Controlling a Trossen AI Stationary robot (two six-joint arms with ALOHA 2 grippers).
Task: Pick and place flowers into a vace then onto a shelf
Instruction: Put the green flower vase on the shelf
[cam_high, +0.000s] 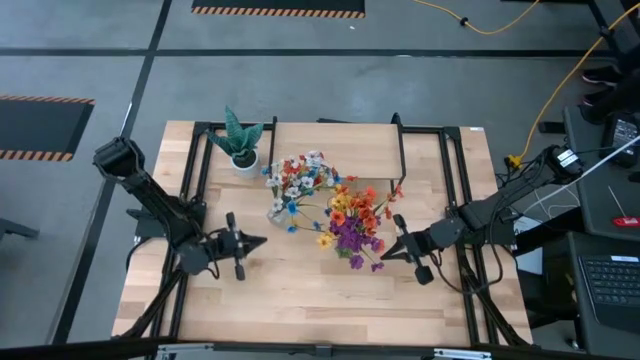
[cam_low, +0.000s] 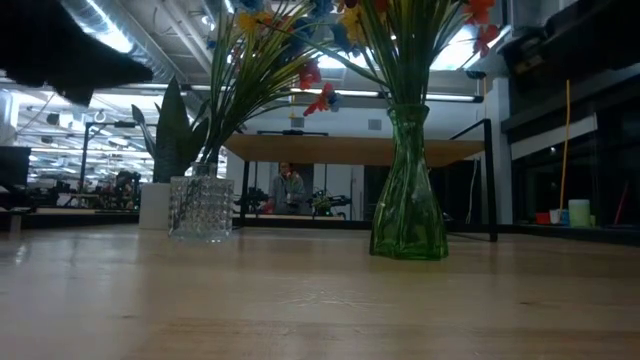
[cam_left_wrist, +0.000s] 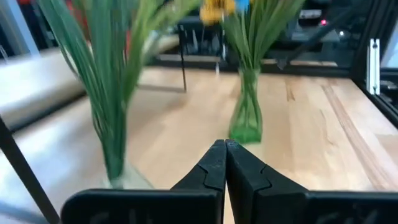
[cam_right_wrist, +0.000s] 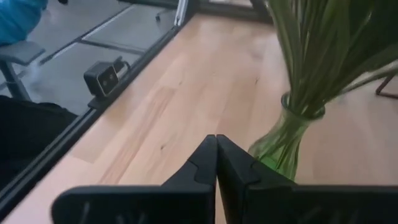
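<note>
Near the table's (cam_high: 300, 300) left edge the left gripper (cam_high: 262, 240) moves in the air with fingers pressed together, empty; near the right edge the right gripper (cam_high: 386, 253) is likewise closed and empty. Between them stand two vases, one clear (cam_low: 201, 208), one green (cam_low: 408, 190), each holding flowers (cam_high: 330, 205). Behind stands one shelf (cam_low: 350, 150) and one potted plant (cam_high: 241, 140).

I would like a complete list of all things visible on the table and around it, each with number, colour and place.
flowers: two bunches, mixed colours, standing in the vases
green vase: one, green glass, on the table
clear vase: one, clear textured glass, on the table
potted plant: one, green in white pot, table's far left
shelf: one, pale wood with black legs, table's far side
people: at least two, one distant in the room behind, one off the table's right side
left gripper: one, dark, shut, left of the vases
right gripper: one, dark, shut, right of the vases
</note>
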